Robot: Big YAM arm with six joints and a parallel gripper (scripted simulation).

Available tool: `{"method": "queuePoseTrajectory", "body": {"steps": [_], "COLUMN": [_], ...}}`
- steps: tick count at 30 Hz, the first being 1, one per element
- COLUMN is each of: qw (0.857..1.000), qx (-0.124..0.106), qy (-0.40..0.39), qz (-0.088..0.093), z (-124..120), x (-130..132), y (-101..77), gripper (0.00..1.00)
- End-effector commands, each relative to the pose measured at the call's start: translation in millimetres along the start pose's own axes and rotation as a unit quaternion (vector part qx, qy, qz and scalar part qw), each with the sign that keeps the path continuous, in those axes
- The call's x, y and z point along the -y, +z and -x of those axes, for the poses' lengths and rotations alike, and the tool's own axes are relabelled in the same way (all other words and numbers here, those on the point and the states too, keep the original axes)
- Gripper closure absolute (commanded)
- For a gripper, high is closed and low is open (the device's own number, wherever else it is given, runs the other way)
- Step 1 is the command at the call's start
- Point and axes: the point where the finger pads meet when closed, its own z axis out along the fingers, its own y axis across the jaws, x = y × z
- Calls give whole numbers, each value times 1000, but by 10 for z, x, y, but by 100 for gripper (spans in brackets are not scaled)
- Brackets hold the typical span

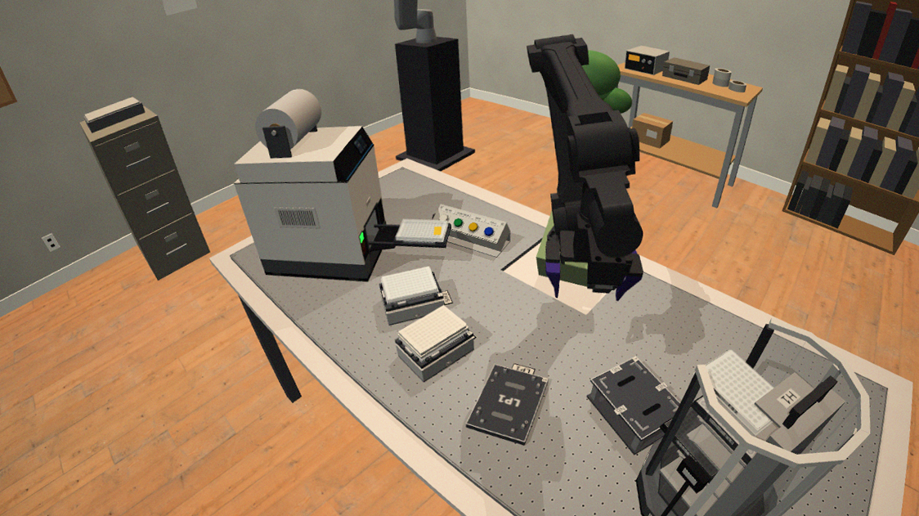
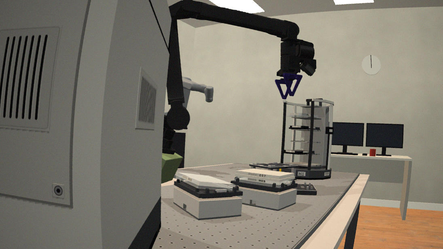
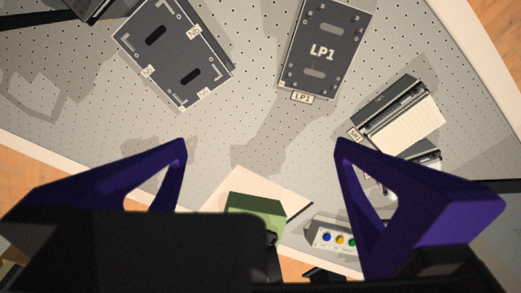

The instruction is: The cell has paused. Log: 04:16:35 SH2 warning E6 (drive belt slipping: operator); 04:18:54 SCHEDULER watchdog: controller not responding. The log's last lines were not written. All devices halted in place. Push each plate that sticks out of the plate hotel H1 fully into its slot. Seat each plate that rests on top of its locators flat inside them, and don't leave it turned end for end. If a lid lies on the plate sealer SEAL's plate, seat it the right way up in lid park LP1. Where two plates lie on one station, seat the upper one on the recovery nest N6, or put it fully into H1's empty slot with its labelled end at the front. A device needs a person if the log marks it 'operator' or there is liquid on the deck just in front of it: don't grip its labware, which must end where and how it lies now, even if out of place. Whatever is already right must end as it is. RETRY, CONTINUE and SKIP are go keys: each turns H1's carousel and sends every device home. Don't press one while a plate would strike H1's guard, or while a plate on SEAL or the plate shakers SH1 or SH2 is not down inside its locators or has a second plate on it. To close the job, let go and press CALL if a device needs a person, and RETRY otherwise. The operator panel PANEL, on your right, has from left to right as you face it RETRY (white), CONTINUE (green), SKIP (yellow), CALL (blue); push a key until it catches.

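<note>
While the end effector (image 1: 592, 291) hangs high over the tabletop (image 1: 357, 411) with fingers spread and nothing between them, watch your risks: SH2 is flagged operator, and you can't read which shaker is SH2 except that the wrist view tags the stacked one SH1 (image 3: 400, 118), so gripping the neighbour shaker's plate (image 1: 410, 285) would break the rule; pressing a go key with H1 (image 1: 847, 387) showing a white plate (image 1: 741, 388) near its guard risks a strike. Containers: SH1 carries two plates stacked, N6 (image 3: 172, 61) and LP1 (image 3: 323, 50) hold nothing, SEAL (image 1: 307, 202) tray holds one plate (image 1: 422, 231)
</note>
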Motion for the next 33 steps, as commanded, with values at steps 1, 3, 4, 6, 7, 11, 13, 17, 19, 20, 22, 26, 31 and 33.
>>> {"method": "queuePoseTrajectory", "body": {"steps": [1,3,4,6,7,11,13,17,19,20,22,26,31,33], "qw": [999,996,995,991,991,991,993,993,993,993,993,993,993,993], "qx": [19,19,19,18,17,16,16,19,19,19,19,18,18,18], "qy": [-49,-82,-99,-131,-132,-132,-121,-120,-120,-120,-120,-119,-119,-119], "qz": [5,5,5,5,5,5,6,7,7,8,8,9,9,10], "z": [154,148,145,133,125,113,109,112,106,103,96,84,74,68], "x": [-142,-211,-245,-315,-349,-418,-486,-622,-691,-725,-794,-931,-1034,-1103], "y": [-207,-208,-208,-199,-191,-184,-187,-209,-209,-209,-209,-209,-209,-209], "gripper": [0,0,0,0,0,0,0,0,0,0,0,0,0,0]}}
